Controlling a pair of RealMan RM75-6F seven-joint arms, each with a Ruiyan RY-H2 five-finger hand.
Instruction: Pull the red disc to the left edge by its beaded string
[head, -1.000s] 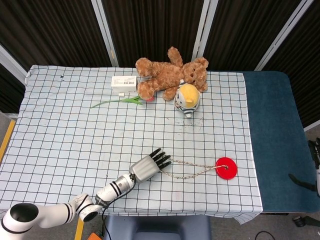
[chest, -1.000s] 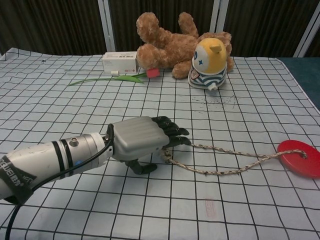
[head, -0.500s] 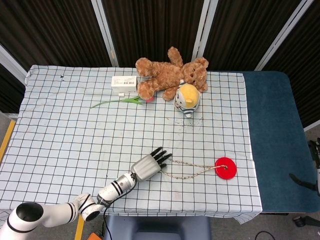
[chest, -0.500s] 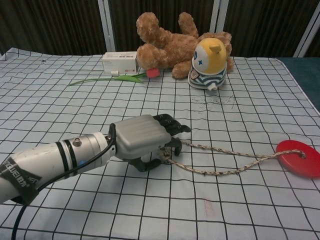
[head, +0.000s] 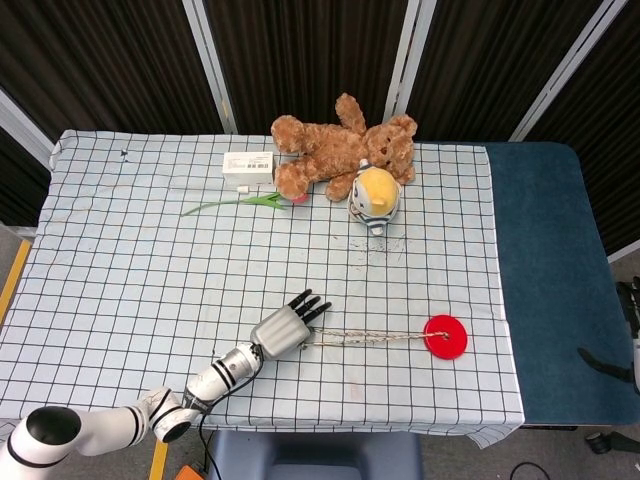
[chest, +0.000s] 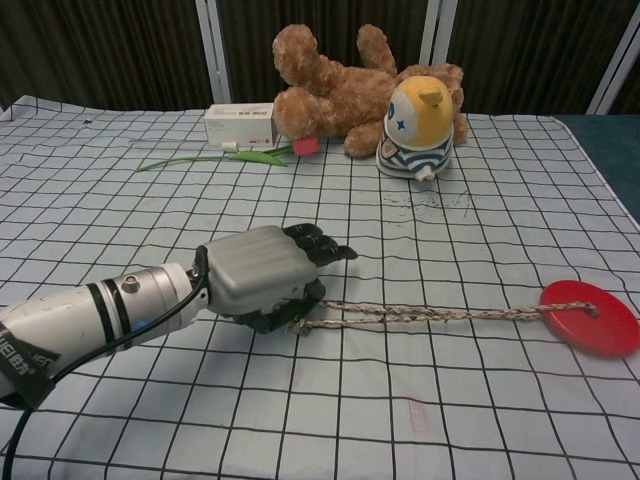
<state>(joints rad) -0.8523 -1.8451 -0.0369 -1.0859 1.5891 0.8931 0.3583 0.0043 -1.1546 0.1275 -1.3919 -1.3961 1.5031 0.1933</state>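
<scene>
Since a second ago the left hand (head: 287, 326) has drawn back toward 9 to 10 o'clock on the table, and the beaded string (head: 372, 337), slack and looped before, now runs nearly straight; the red disc (head: 445, 336) has slid a little leftward with it. Starting at the left, the white-and-grey forearm (chest: 95, 318) reaches in from the lower left corner. The hand lies palm down on the checked tablecloth (head: 130, 250), its dark fingers (chest: 312, 245) partly curled, with the near end of the string held under them beside the thumb; the exact pinch is hidden in both views. From the hand the string stretches toward 3 o'clock to the disc, which lies flat near the cloth's right edge, well short of the left edge. At 12 o'clock sit a white box (head: 248, 165), a green stem (head: 228, 204), a brown teddy bear (head: 335, 150) and a yellow round toy (head: 375, 193).
</scene>
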